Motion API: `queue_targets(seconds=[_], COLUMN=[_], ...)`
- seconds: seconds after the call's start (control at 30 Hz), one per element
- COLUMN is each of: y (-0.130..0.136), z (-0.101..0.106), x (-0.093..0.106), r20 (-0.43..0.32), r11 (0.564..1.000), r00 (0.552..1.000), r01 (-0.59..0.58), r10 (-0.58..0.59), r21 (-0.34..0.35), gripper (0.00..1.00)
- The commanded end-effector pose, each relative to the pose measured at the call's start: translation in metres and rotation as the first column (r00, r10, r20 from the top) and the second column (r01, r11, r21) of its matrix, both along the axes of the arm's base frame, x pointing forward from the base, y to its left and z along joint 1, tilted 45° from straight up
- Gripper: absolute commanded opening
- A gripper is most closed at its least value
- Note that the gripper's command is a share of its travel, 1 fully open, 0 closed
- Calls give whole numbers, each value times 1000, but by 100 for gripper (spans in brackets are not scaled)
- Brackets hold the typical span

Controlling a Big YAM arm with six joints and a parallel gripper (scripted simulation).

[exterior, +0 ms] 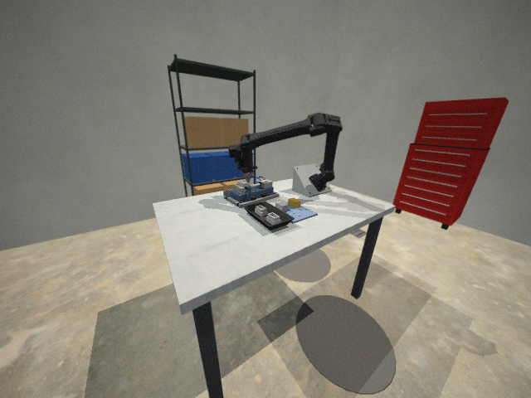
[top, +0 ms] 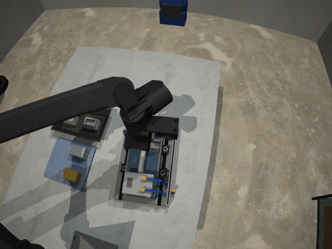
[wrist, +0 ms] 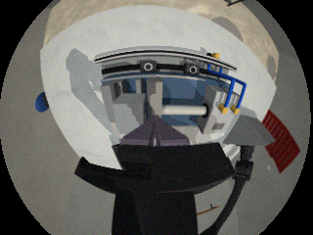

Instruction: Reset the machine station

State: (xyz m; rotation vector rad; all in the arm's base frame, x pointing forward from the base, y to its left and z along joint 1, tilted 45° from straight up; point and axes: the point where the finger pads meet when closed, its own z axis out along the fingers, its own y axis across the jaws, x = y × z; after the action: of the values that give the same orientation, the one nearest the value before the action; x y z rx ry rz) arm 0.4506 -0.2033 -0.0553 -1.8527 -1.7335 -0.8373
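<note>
White table (exterior: 206, 252), vise (top: 169, 171) mid-top with arm reaching over it. Black outfeed tray (top: 106, 120) carrying two pocketed finished parts (top: 91, 123), pockets up. Blue infeed plate (top: 53, 161) just beside tray, holding gray aluminum blank (top: 78, 152) and yellow brass blank (top: 71, 175). Gripper (wrist: 156, 132) down between vise jaws near work stop rod (wrist: 184, 110), fingers clenched, grasping nothing.

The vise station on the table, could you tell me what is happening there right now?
A single black arm holds its claw shut and empty, low over the vise, near the end without hoses. Two finished parts sit pocket up in the black outfeed tray. A gray blank and a brass blank lie on the blue infeed plate.
</note>
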Motion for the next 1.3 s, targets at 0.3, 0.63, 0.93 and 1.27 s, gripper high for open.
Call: queue_targets(seconds=[0.3,0.63,0.93,1.27], y=[5,4,4,4], z=[-6,-5,-5,-5], x=[8,9,9,9], r20=[3,5,5,5], r11=[1000,1000,1000,1000], r00=[1000,1000,1000,1000], r01=[-9,-9,-9,-9], r10=[9,9,9,9], r21=[-1,-2,-2,-2], gripper=[0,0,0,0])
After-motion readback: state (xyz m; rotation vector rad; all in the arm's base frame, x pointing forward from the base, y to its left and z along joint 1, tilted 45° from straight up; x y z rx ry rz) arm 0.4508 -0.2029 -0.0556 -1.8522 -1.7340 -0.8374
